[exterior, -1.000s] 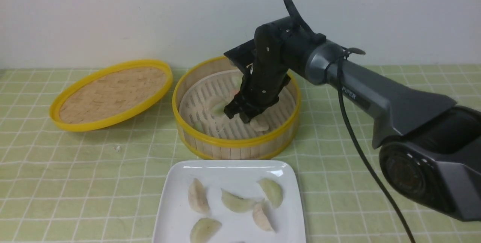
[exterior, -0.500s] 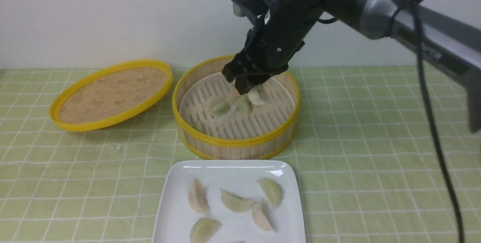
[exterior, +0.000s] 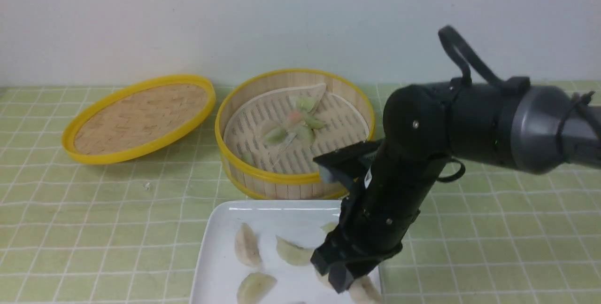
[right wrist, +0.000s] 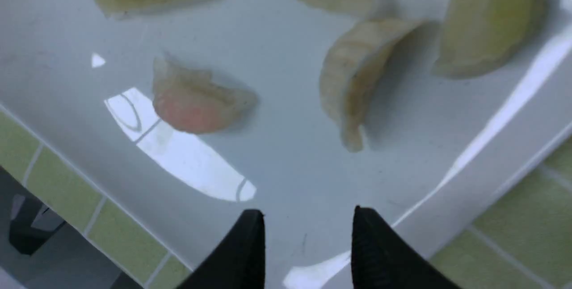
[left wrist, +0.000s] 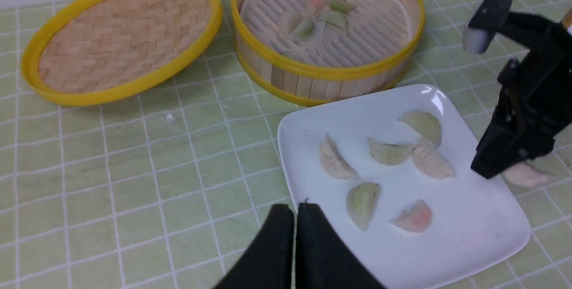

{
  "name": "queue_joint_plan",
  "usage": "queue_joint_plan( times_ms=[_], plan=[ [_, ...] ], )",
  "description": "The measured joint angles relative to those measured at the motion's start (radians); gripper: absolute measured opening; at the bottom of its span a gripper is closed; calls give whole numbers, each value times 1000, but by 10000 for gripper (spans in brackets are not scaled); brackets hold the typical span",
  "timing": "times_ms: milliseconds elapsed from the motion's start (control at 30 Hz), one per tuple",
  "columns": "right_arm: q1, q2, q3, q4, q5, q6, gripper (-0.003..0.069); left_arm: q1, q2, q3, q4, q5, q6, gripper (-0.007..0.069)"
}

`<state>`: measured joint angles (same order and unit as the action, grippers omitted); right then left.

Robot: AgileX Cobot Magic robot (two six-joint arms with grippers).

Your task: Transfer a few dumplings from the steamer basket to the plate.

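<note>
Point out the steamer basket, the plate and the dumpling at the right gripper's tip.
steamer basket [exterior: 277, 178]: front view, near yellow rim.
plate [left wrist: 464, 240]: left wrist view, bare surface.
dumpling [left wrist: 525, 175]: left wrist view, its middle.

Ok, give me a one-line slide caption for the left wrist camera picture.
Right gripper holds a pale dumpling at the edge of the plate bearing six dumplings, steamer basket beyond it.

plate [exterior: 217, 253]: glossy white | steamer basket [exterior: 281, 178]: yellow rims | dumplings [exterior: 247, 246]: pale green, pink | tablecloth [exterior: 94, 210]: green, white grid
</note>
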<state>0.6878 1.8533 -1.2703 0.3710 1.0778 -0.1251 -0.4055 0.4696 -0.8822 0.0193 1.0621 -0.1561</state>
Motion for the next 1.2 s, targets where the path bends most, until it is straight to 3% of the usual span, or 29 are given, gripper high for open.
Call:
queue_joint_plan(
  times_ms=[200, 467, 600, 767, 933, 1000, 1200],
  plan=[
    [66, 25, 19, 27, -93, -39, 256, 0, 0, 0, 3, 5, 0, -6],
    [68, 28, -3, 23, -162, -40, 503, 0, 0, 0, -19, 12, 0, -6],
    [68, 27, -95, 11, -86, -48, 524, 0, 0, 0, -19, 12, 0, -6],
    [68, -58, -236, -109, 38, -7, 367, 0, 0, 0, -19, 11, 0, -6],
    [68, -295, -278, -284, 97, 102, 74, 0, 0, 1, -19, -28, 0, -6],
    [68, -411, -278, -339, 109, 139, 13, 0, 0, 1, -19, -49, 0, -6],
    [68, -678, -279, -395, 115, 181, -13, 0, 0, 1, -39, -72, 0, -6]
  ],
)
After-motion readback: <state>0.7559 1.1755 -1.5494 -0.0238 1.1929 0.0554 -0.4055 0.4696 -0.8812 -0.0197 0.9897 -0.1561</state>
